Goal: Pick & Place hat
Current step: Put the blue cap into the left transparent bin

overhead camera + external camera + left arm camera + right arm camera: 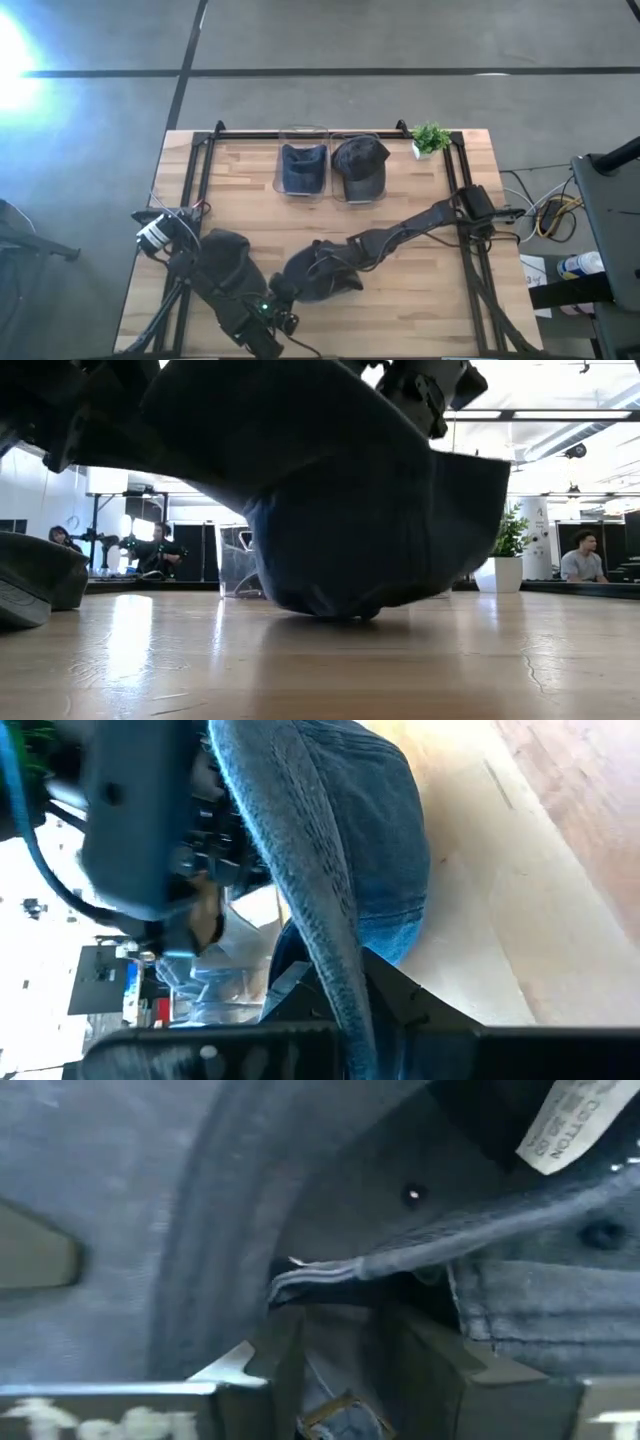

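A dark blue denim hat (335, 283) sits near the table's near edge, between both grippers. In the low view the hat (370, 530) fills the middle, and its rounded bottom (325, 610) touches the wood. My left gripper (284, 294) comes from the near left and is shut on the hat. My right gripper (324, 262) reaches in from the right and is part open at it. The right wrist view looks into the hat's inside, where a white label (575, 1125) shows. My left gripper holds the hat's brim (322, 935), seen edge-on, pinched between its two fingers (425, 1012). The crown (385, 830) stands beyond the fingers, close over the tabletop. My right gripper is at the hat's inside with its fingers (445, 1365) part open. It comes from the table's right side, and the hat hangs below it with its bottom on the table.
Two clear bins stand at the far edge. One holds a blue denim hat (303, 165), the other a dark grey cap (358, 165). A small potted plant (430, 138) stands at the far right corner. Black frame rails (200, 190) run along both sides. People sit in the room behind.
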Robot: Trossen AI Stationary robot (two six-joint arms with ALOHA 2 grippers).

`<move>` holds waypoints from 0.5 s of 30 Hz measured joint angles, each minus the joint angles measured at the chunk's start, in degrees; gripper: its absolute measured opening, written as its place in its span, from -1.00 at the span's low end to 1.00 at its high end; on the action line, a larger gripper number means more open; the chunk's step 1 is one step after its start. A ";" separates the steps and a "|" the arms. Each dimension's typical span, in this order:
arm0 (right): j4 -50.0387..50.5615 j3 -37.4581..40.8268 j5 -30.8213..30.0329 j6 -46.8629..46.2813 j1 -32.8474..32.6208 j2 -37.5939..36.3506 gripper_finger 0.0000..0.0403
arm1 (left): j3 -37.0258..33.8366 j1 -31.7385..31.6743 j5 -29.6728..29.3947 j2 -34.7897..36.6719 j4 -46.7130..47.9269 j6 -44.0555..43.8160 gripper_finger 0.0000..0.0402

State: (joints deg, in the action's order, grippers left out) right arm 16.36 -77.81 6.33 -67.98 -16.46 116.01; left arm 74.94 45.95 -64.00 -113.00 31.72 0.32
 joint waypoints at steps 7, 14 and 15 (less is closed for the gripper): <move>4.39 -0.73 -0.21 3.08 0.08 -6.09 -0.36 | 0.02 -0.13 -0.76 0.02 -0.21 0.45 -0.93; 17.78 -0.67 -11.14 5.48 0.01 -16.59 -0.36 | 0.40 -0.22 0.09 1.62 0.74 -9.00 -0.93; 19.70 -0.67 -14.01 5.47 -0.27 -18.51 -0.36 | 0.54 -0.39 0.62 2.14 1.35 -12.37 -0.93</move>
State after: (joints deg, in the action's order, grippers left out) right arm 36.06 -78.48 -7.67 -62.51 -16.73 97.49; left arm 75.48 45.56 -63.38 -110.86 33.08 -12.05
